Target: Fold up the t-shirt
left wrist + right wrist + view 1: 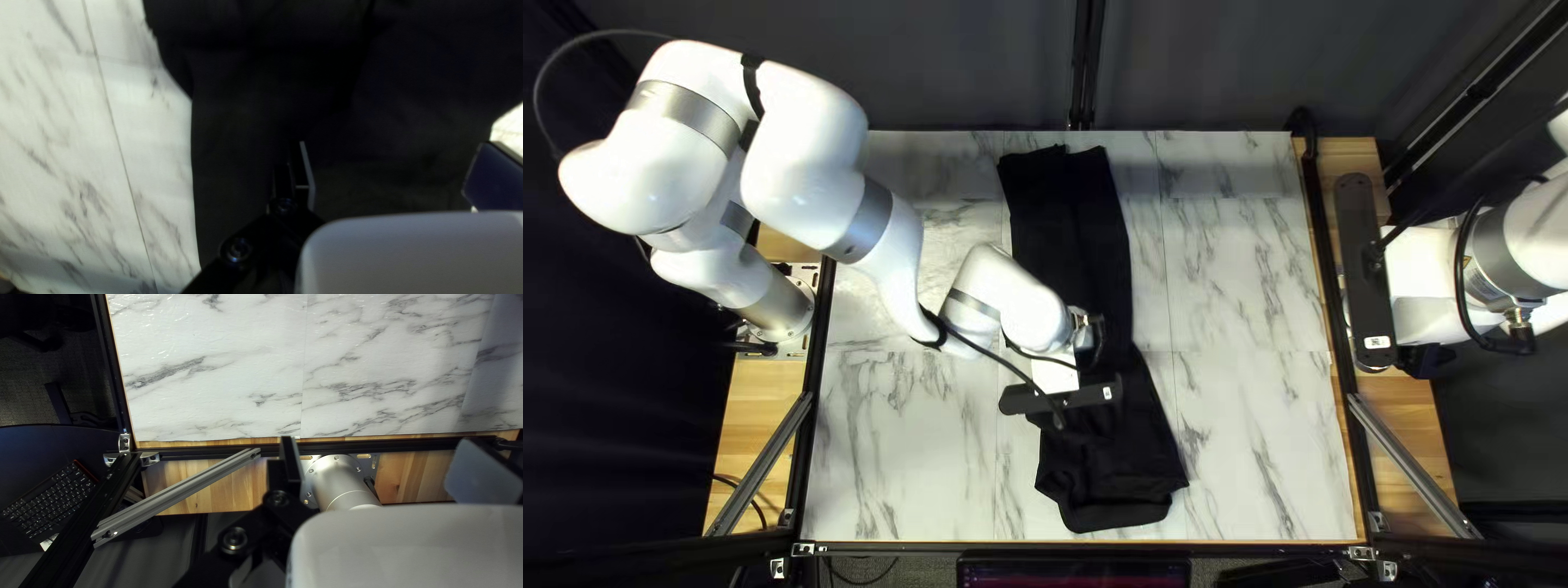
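The black shirt lies as a long strip on the marbled tabletop, reaching from close to its far edge to close to its near edge, widest at the near end. The left arm crosses over the shirt and hides part of its middle in the top left view; the left gripper is above the shirt there, its fingertips hidden. The left wrist view shows them: the fingers are spread apart, with nothing pinched, over black cloth, and the shirt's side edge and bare marble beside it show too. Whether they touch the shirt, I cannot tell.

The right gripper is well apart from the shirt, to its right, over the tabletop's right edge, its fingers also spread and holding nothing. Only the right wrist view shows the right arm's silver base clearly, and a keyboard past the shirt's near end. A metal brace slants beside the tabletop, to the shirt's right. A dark curtain hangs beyond the shirt's far end.
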`<state>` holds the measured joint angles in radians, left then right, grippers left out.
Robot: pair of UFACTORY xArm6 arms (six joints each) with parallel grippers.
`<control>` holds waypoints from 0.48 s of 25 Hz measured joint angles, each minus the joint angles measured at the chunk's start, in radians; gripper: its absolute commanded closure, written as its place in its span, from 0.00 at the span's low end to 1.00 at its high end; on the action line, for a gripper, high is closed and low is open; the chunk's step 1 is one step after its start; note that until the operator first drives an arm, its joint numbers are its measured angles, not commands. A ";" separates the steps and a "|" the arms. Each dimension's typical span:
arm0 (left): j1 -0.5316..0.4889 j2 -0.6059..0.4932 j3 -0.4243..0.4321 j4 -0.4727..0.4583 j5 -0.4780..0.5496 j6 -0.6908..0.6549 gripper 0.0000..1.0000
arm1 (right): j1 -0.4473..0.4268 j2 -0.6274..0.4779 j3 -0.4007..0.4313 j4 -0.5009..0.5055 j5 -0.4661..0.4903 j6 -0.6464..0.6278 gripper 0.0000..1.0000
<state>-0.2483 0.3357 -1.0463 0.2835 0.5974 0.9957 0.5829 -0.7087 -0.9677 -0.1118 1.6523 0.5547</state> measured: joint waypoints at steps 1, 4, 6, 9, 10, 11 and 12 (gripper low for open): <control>-0.006 0.011 -0.015 -0.018 0.000 0.017 0.00 | 0.000 0.000 0.000 0.000 0.000 0.000 0.00; -0.018 0.032 -0.044 -0.073 -0.012 0.080 0.00 | 0.000 0.000 0.000 0.000 0.000 0.000 0.00; -0.019 0.040 -0.054 -0.107 -0.027 0.126 0.00 | 0.000 0.000 0.000 0.000 0.000 0.000 0.00; -0.006 0.052 -0.066 -0.160 -0.058 0.202 0.00 | 0.000 0.000 0.000 0.000 0.000 0.000 0.00; 0.000 0.055 -0.069 -0.178 -0.070 0.229 0.00 | 0.000 0.000 0.000 0.000 0.000 0.000 0.00; 0.007 0.057 -0.071 -0.197 -0.083 0.256 0.00 | 0.000 0.000 0.000 0.000 0.000 0.000 0.00; 0.014 0.058 -0.072 -0.216 -0.094 0.284 0.00 | 0.000 0.000 0.000 0.000 0.000 0.000 0.00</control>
<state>-0.2340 0.3941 -1.1183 0.0673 0.5034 1.2793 0.5829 -0.7087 -0.9677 -0.1118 1.6523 0.5547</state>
